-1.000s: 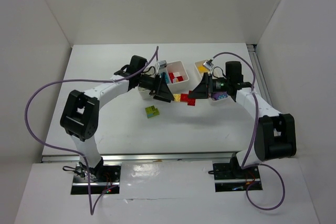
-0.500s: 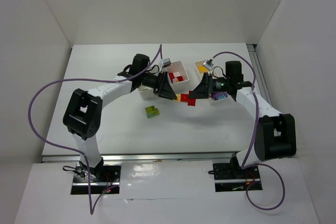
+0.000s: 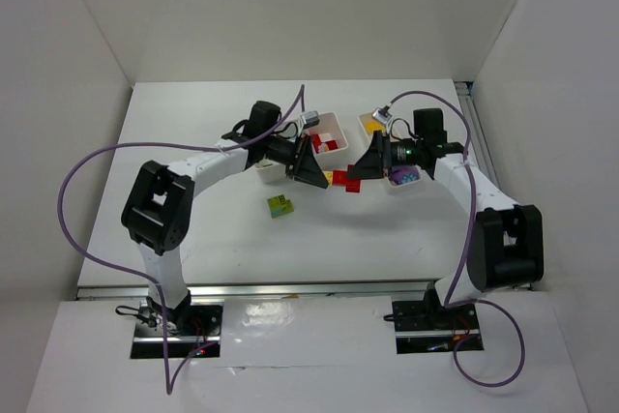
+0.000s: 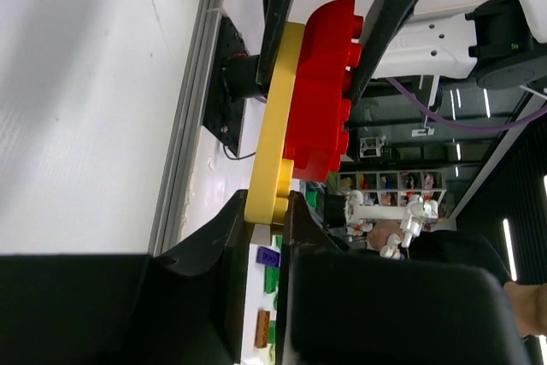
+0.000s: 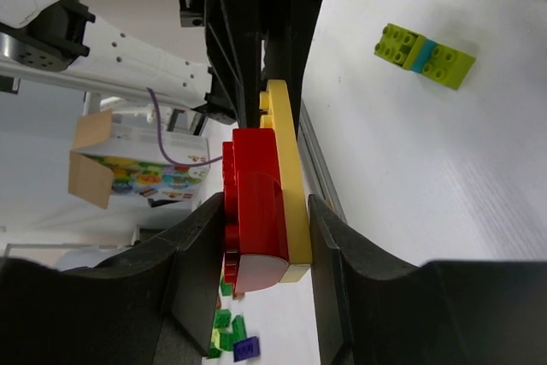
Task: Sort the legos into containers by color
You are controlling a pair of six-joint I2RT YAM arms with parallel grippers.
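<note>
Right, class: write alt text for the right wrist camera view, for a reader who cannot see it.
The right gripper clamps a red brick stuck to a yellow plate, while the left gripper pinches the plate's far end. A lime green and teal lego lies apart on the white table.

No writing can be read anywhere in the scene; a colourfully printed box (image 5: 158, 173) in the background bears markings too small and blurred to decipher.

left gripper (image 3: 323, 179); right gripper (image 3: 358, 177) | both meet at red-yellow legos (image 3: 342, 182) | lime lego (image 3: 281, 206) lies apart
</note>
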